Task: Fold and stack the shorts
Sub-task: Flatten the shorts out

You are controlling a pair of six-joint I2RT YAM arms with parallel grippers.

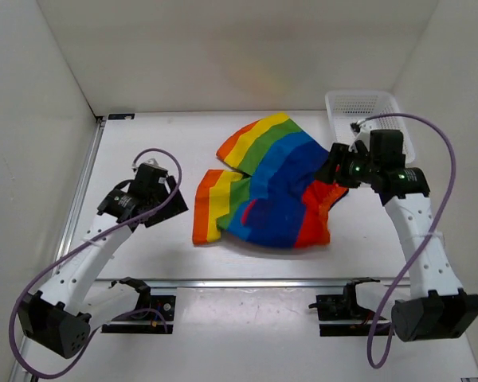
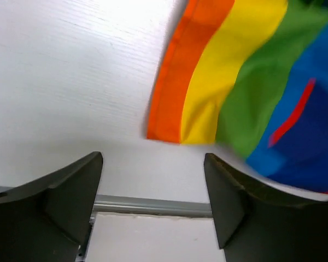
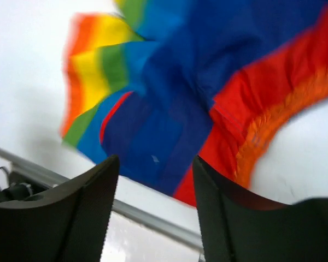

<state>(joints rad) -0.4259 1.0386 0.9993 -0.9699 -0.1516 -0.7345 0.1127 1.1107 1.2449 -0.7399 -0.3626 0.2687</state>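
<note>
Top external view: soft, limp shorts [image 1: 271, 187] lie rumpled on the surface [image 1: 143, 135], probably best pinched at the waistband [image 1: 325, 208]; left gripper [image 2: 153, 164] and right gripper [image 3: 156, 164] both released.

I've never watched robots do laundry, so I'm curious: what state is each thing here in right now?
Shorts: lying rumpled, not neatly folded, not gripped.
Left gripper: open, empty, beside the shorts' left hem.
Right gripper: open, empty, at the shorts' right edge.
Basket: upright at the far right; its visible part is empty.
</note>
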